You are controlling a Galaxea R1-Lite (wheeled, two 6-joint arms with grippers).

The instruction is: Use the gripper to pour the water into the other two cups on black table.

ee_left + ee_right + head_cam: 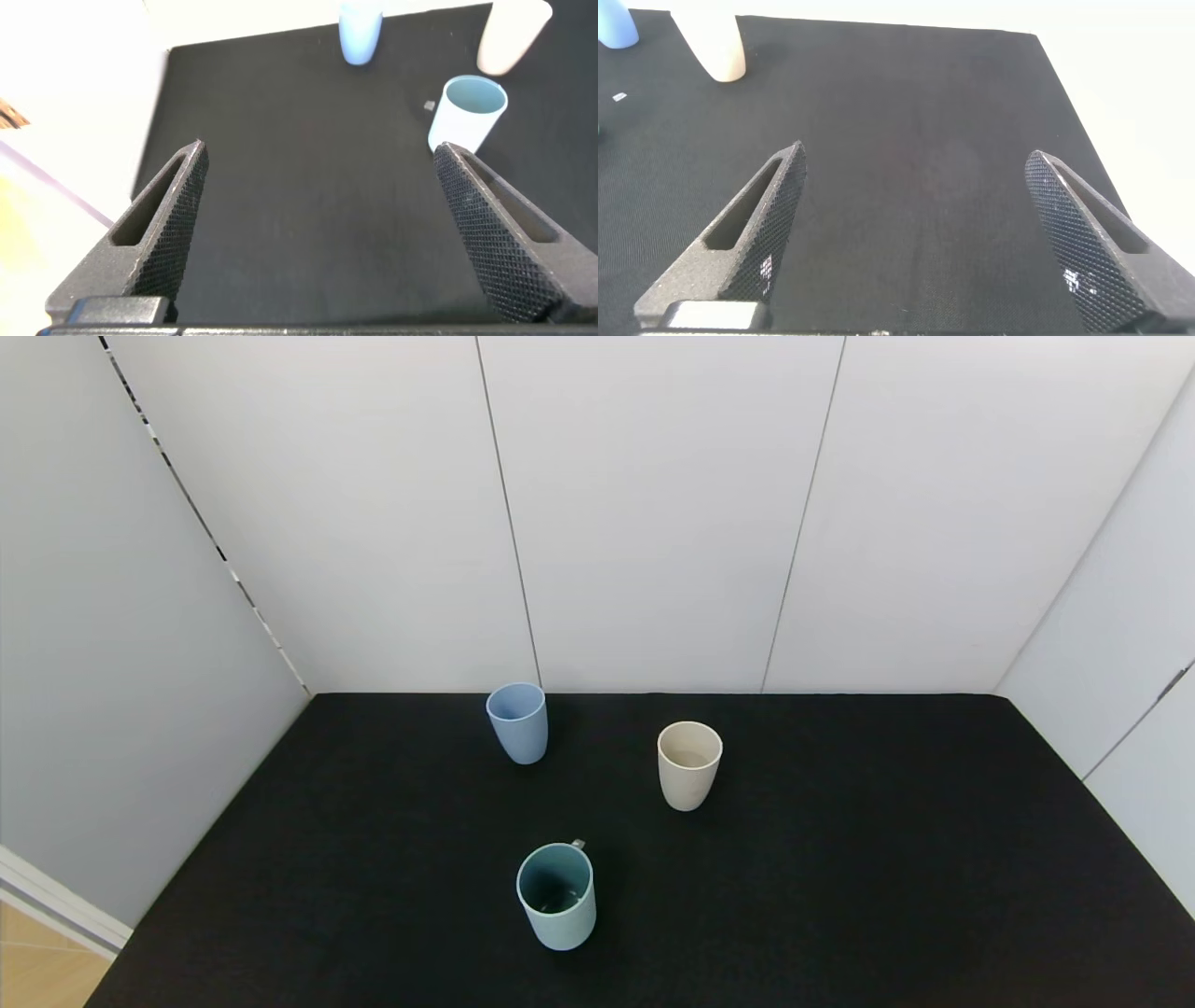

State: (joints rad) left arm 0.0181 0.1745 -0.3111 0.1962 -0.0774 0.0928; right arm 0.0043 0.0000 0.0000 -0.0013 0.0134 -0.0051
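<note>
Head view, cups: we see three tumblers standing upright and well apart on the wide matte black table [840,896]: the light blue tapered plastic cup [517,721] near the back wall, the cream-beige tapered plastic cup [689,764] to its right, and the teal-green cup [556,894] nearest us.
Head view, contents: the teal-green cup's inside is dark and seems to hold some water; we cannot tell what the other two hold. Neither arm shows here.
Left wrist view, gripper: our left gripper [322,224] hangs above bare table, jaws spread wide, holding nothing. The teal-green cup [467,113] sits ahead by one fingertip, the light blue cup [359,31] and cream-beige cup [511,35] beyond it.
Right wrist view, gripper: our right gripper [915,224] is likewise wide apart and empty over bare table, with the cream-beige cup [715,42] far ahead.
Risk: we judge that a fingertip clipping the teal-green cup's rim on approach could topple it and spill the water.
Risk, pouring: a loose grasp on tapered walls could let it slip mid-tilt.
</note>
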